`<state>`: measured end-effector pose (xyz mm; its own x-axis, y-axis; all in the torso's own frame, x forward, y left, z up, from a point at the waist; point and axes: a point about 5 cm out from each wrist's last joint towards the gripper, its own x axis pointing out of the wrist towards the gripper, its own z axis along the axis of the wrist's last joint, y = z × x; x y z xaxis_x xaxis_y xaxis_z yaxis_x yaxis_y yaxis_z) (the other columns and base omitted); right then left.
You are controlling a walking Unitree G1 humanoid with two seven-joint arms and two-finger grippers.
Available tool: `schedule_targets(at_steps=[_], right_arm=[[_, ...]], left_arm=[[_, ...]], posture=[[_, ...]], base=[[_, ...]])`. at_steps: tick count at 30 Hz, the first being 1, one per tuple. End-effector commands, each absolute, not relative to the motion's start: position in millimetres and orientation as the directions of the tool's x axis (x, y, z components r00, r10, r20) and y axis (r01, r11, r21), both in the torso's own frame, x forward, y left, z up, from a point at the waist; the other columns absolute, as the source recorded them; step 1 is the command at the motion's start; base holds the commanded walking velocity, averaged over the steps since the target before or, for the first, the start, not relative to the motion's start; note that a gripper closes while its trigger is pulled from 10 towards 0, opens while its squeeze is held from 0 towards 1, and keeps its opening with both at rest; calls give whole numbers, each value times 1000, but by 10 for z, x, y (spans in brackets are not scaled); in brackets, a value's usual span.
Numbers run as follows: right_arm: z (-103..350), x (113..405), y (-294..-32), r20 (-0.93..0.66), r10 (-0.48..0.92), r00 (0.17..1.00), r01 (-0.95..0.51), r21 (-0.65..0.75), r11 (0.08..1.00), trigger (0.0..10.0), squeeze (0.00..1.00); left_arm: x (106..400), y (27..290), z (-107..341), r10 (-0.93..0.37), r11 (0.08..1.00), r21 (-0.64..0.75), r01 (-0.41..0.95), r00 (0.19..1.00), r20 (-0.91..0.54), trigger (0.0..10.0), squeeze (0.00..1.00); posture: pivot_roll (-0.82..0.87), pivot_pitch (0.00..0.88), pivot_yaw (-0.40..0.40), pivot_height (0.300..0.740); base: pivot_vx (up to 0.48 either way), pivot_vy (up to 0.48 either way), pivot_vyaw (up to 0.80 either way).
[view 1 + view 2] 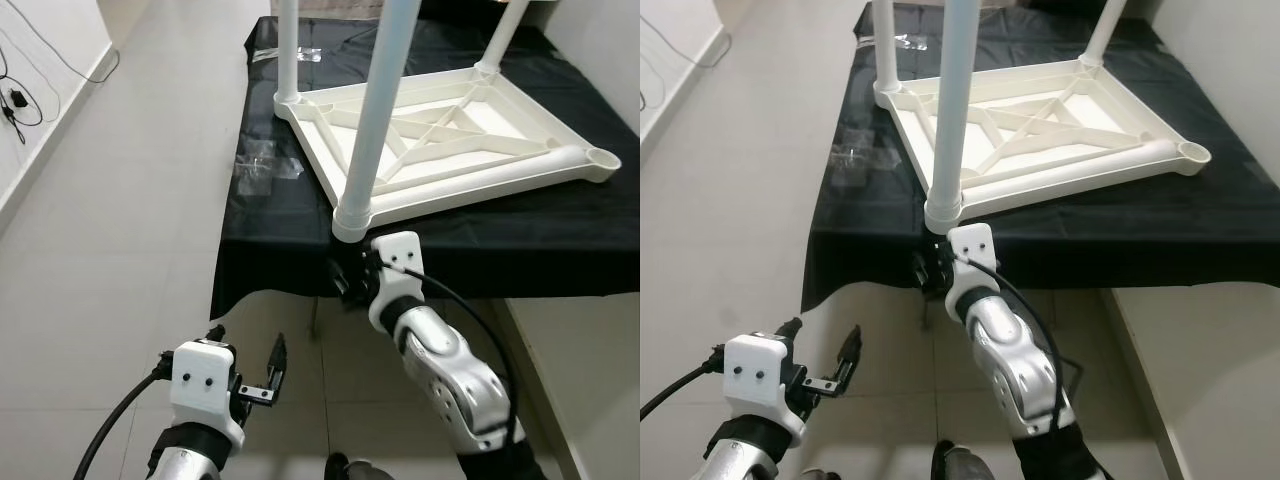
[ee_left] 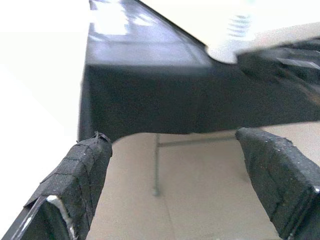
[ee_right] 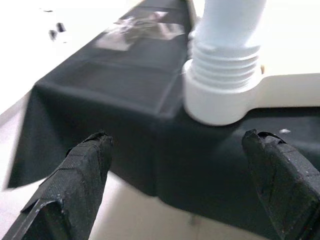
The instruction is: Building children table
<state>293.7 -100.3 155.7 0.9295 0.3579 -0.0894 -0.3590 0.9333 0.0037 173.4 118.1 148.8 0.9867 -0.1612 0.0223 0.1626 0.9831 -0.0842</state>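
A white plastic children's table (image 1: 450,150) lies upside down on a black-clothed table (image 1: 280,240). Three white legs stand up from its corners; the nearest leg (image 1: 378,110) sits in the front corner socket (image 3: 220,95), its thread showing. The right corner socket (image 1: 603,158) is empty. My right gripper (image 1: 347,282) is open just below and in front of the nearest leg's socket, at the cloth's front edge, with its fingers (image 3: 80,175) spread wide. My left gripper (image 1: 248,342) hangs open low on the left over the floor, holding nothing.
Strips of clear tape lie on the cloth left of the white table, and another (image 1: 288,55) lies at the back. A black cable (image 1: 20,100) runs along the left wall. Open tiled floor (image 1: 120,250) lies to the left.
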Motion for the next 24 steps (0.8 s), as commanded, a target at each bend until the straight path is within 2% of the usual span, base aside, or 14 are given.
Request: schedule_targets(at_steps=[1,4,9,14,24], right_arm=[[1552,2906,-1004,-78,379,922,-380,3,925,10000,0],[1364,2855,-1169,-130,362,923,-369,-39,928,10000,0],[1243,2836,-1159,-156,367,917,-374,-18,927,10000,0],[1116,2778,-948,-154,467,871,-467,36,883,10000,0],[1015,2854,-970,-182,443,878,-442,49,896,10000,0]], left_arm=[[1719,1213,1435,-135,988,-80,135,991,2,10000,0],[1703,1294,1331,-69,997,-42,67,996,-52,10000,0],[1718,1340,1216,-17,999,-39,13,994,-104,10000,0],[1738,1347,1043,8,998,-62,-18,987,-161,10000,0],[1803,1376,972,20,998,-55,-30,985,-173,10000,0]], posture=[[28,123,-63,740],[24,95,-55,740],[30,59,-51,740],[30,28,-41,740],[13,8,-27,740]], base=[[0,0,0],[0,0,-717],[0,0,-800],[0,0,0],[-277,0,0]])
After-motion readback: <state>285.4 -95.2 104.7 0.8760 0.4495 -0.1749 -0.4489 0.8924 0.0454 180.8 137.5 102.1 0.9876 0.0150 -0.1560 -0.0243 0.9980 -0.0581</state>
